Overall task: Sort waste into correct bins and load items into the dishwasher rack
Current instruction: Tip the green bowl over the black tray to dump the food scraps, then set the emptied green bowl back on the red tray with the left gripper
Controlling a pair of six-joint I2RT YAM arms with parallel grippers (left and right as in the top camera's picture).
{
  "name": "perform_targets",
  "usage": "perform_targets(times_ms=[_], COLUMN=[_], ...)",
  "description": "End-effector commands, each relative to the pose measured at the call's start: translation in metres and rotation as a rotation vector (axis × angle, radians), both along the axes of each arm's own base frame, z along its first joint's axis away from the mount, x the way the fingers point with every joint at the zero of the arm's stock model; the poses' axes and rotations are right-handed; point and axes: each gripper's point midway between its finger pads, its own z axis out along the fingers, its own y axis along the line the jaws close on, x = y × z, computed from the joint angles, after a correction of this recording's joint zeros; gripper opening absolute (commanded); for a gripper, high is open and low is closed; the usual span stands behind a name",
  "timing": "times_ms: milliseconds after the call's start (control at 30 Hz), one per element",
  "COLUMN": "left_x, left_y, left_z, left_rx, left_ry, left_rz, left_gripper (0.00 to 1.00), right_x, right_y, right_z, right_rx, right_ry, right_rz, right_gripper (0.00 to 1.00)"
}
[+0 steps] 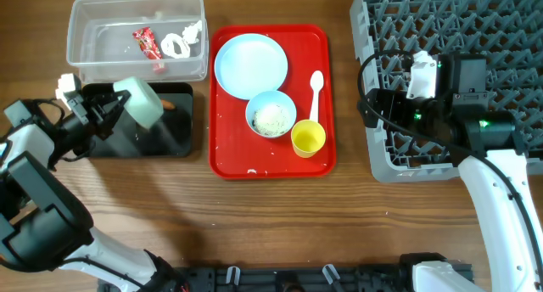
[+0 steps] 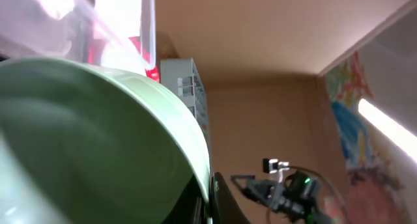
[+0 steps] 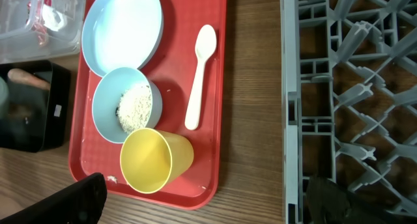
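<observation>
My left gripper (image 1: 114, 105) is shut on the rim of the mint-green bowl (image 1: 142, 102), held tilted over the black bin (image 1: 170, 139); the left wrist view is filled by the bowl (image 2: 98, 146) with my fingers (image 2: 212, 201) on its rim. An orange carrot (image 1: 167, 105) lies in the black bin. The clear bin (image 1: 85, 37) holds the red wrapper (image 1: 147, 42) and white scrap (image 1: 178, 44). The red tray (image 1: 229, 156) carries the blue plate (image 1: 250, 64), blue bowl with rice (image 1: 271, 115), yellow cup (image 1: 308, 138) and white spoon (image 1: 316, 92). My right gripper (image 1: 372, 105) is open and empty at the rack's left edge.
The grey dishwasher rack (image 1: 475, 20) fills the right side, its left wall (image 3: 292, 120) close to the tray's right edge (image 3: 221, 87). A strip of bare wooden table (image 3: 254, 107) lies between them. The yellow cup (image 3: 153, 160) stands upright.
</observation>
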Motion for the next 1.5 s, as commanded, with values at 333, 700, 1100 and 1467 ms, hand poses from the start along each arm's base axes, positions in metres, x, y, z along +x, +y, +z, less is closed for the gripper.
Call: perform_targets(times_ms=[333,700,1100,1467], left_x=[0.009,-0.062,-0.085,-0.055], left_y=[-0.124,-0.225,-0.248,-0.271], left_z=[0.061,-0.049,-0.114,-0.065], left_rx=[0.731,1.402,1.492,1.445], left_ry=[-0.186,0.106,0.233,0.116], left_rz=[-0.168,-0.465,-0.627,-0.586], left_gripper=[0.04,0.04,0.14,0.48], right_x=[0.003,0.005,0.003,0.003], right_y=[0.0,0.0,0.0,0.0], right_z=[0.002,0.003,0.002,0.002], right_rx=[-0.013,-0.013,-0.014,-0.013], right_ry=[-0.008,-0.014,-0.007,-0.007], right_rz=[0.001,0.001,0.002,0.001], right_gripper=[1.0,1.0,1.0,1.0])
